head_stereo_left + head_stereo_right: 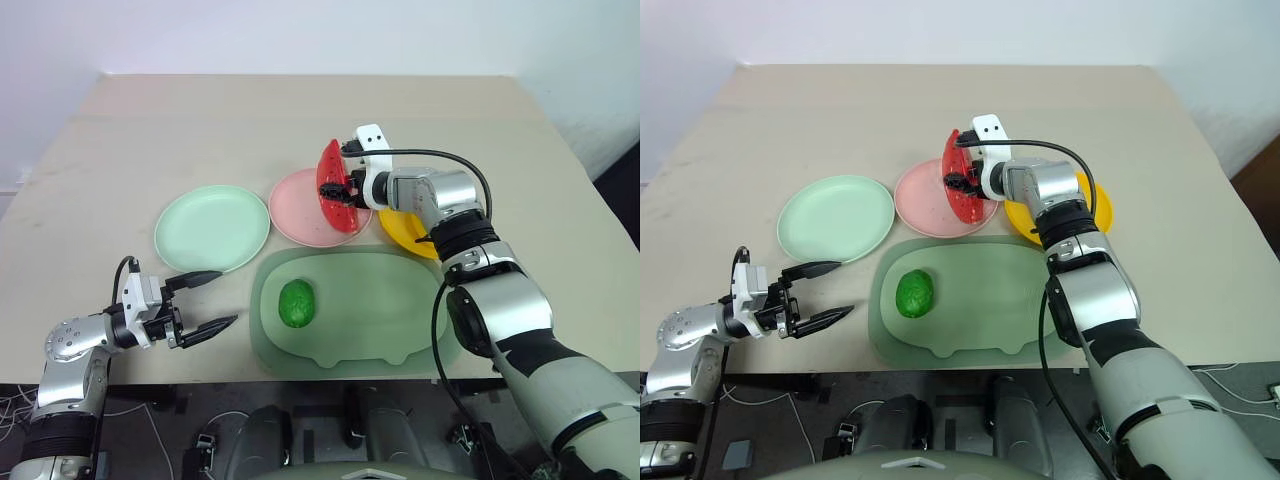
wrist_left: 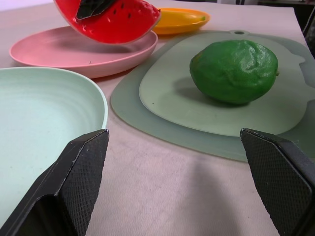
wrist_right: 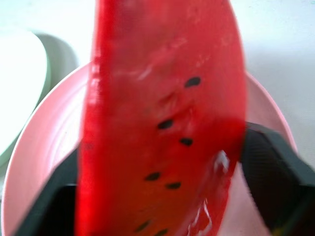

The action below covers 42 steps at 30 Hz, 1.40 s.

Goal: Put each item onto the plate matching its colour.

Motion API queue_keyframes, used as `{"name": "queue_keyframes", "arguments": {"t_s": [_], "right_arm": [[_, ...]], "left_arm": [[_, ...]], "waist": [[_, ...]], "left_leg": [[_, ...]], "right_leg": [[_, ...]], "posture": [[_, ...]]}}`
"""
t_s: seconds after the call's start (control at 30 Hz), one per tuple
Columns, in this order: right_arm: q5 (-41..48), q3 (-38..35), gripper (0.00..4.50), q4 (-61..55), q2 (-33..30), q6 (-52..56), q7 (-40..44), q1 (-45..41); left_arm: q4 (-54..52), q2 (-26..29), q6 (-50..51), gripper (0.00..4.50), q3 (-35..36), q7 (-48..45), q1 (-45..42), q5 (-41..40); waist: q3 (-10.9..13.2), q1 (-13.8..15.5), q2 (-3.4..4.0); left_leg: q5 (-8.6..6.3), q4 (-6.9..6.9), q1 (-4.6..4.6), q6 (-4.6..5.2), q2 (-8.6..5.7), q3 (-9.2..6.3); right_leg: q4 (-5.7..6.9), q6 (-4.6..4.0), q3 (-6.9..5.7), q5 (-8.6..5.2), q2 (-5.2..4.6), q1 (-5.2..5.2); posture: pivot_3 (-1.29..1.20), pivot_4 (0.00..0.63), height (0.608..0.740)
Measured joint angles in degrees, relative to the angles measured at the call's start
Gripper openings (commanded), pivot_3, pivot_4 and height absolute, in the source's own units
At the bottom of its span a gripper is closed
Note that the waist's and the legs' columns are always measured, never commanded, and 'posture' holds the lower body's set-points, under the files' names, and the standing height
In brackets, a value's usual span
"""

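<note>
A: Where's the watermelon wedge [image 1: 335, 187]?
B: Between the right gripper [image 1: 338, 186]'s spread fingers, over the pink plate [image 1: 300, 216]; whether it is gripped, I can't tell
A: And the rest?
B: Green fruit [image 1: 297, 303] on the mat [image 1: 395, 310]; left gripper [image 1: 204, 303] wide, empty

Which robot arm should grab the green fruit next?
Probably the left. Its left gripper is open and empty, near the green fruit on the mat. The right gripper is busy with the watermelon wedge over the pink plate.
</note>
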Motion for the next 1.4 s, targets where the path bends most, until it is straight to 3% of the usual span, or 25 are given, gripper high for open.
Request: {"name": "queue_keyframes", "arguments": {"t_s": [0.17, 0.33, 0.53, 0.67, 0.87, 1.0, 1.2, 1.4], "right_arm": [[1.80, -2.60, 4.45, -7.93, -1.90, 4.64, 2.68, 1.48], [7.09, -4.13, 4.45, -27.45, -9.71, 11.41, 9.25, 9.40], [14.17, -7.33, 4.45, -49.40, -27.52, 13.11, 22.78, 26.20], [15.68, -11.06, 4.45, -55.24, -37.93, 6.84, 33.23, 39.55], [16.98, -18.38, 4.45, -55.69, -40.78, -3.87, 41.02, 50.59], [15.58, -20.81, 4.45, -55.14, -40.32, -12.28, 41.42, 54.35], [15.63, -20.75, 4.45, -54.97, -40.17, -13.28, 40.48, 56.59], [16.95, -20.92, 4.45, -57.96, -39.65, -16.75, 41.31, 59.67]], "left_arm": [[0.01, 0.00, 0.14, 4.50, -0.66, -0.04, -1.07, 0.11], [0.22, -0.02, 0.26, 4.50, -1.53, -0.12, -1.95, 0.41], [0.43, -0.04, 0.54, 4.50, -2.43, -0.57, -3.55, 0.67], [0.67, 0.08, 1.25, 4.50, -3.28, -1.35, -4.67, 0.94], [-0.31, 0.09, 3.46, 4.50, -4.37, -2.26, -5.48, 0.93], [-2.98, 0.63, 7.48, 4.50, -4.52, -2.25, -5.51, 0.53], [-16.83, 2.95, 28.21, 4.50, -5.02, 5.78, -5.64, -5.70], [-29.39, 2.43, 49.32, 4.50, -5.92, 21.83, -9.65, -11.71]], "waist": [[0.02, 0.14, 0.03], [0.02, 0.49, 0.03], [0.02, 0.80, 0.03], [0.04, 0.41, 0.04], [0.03, 0.40, 0.03], [0.03, 0.61, 0.02], [0.04, 0.65, 0.01], [0.04, 0.71, 0.00]], "left_leg": [[0.00, 0.01, 0.01, 0.00, 0.01, -0.03], [-0.03, 0.00, -0.04, 0.05, 0.00, -0.07], [-0.07, 0.00, 0.00, 0.12, -0.08, -0.07], [-0.07, 0.03, 0.15, 0.12, -0.10, -0.02], [-0.02, 0.04, 0.27, 0.03, -0.04, 0.02], [-0.02, 0.07, 0.23, 0.03, -0.07, 0.02], [-0.02, 0.09, 0.23, 0.03, -0.09, 0.00], [-0.02, 0.09, 0.27, 0.02, -0.12, -0.04]], "right_leg": [[0.00, 0.00, 0.00, 0.00, -0.01, 0.00], [-0.01, 0.01, -0.06, 0.00, -0.04, 0.03], [-0.19, 0.03, -0.14, -0.01, -0.05, 0.14], [-0.21, 0.03, -0.05, -0.01, 0.03, 0.20], [-0.12, 0.02, 0.06, -0.02, 0.17, 0.22], [-0.13, 0.02, 0.07, -0.02, 0.12, 0.22], [-0.12, 0.03, 0.14, -0.01, 0.08, 0.22], [-0.11, 0.03, 0.18, -0.01, 0.11, 0.28]], "posture": [[0.00, 0.150, 0.736], [0.00, 0.150, 0.736], [0.00, 0.150, 0.736], [0.00, 0.150, 0.736], [0.00, 0.150, 0.736], [0.00, 0.150, 0.736], [0.00, 0.150, 0.736], [0.00, 0.150, 0.736]]}}
